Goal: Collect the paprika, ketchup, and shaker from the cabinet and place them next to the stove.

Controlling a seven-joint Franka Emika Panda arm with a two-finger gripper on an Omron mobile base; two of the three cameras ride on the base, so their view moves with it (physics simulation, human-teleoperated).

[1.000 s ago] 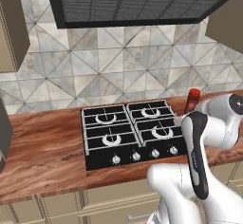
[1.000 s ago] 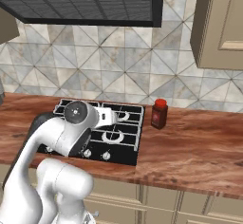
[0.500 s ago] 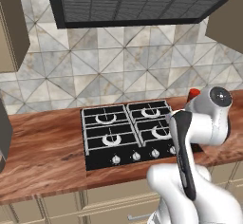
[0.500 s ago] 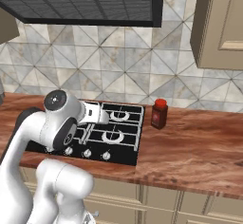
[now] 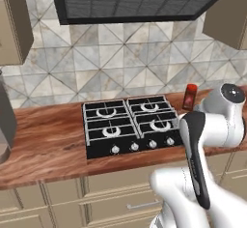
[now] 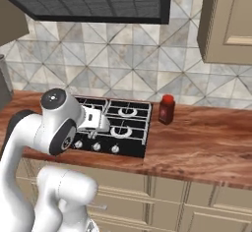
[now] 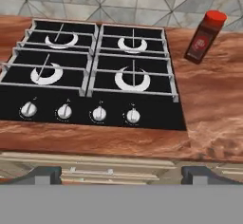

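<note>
The paprika [image 5: 191,96] [image 6: 167,109] [image 7: 205,37], a dark jar with a red cap, stands upright on the wooden counter just right of the stove [image 5: 99,145] [image 6: 134,146] [image 7: 156,119]. My gripper [image 7: 122,173] is open and holds nothing. In the hand view its two dark fingertips [image 7: 47,173] stand wide apart at the counter's front edge, looking down over the stove's knobs. The hand [image 6: 95,119] hovers over the stove's front left part, well apart from the paprika. The ketchup and the shaker are out of view.
A range hood [image 5: 140,0] hangs above the stove, with closed wall cabinets [image 6: 229,19] to either side. A tall grey appliance [image 5: 5,121] stands at the far left of the counter [image 6: 202,142]. Drawers run below the counter front.
The arm has folded back and up toward the base, carrying the open hand away from the paprika. The paprika stays where it stood beside the stove.
</note>
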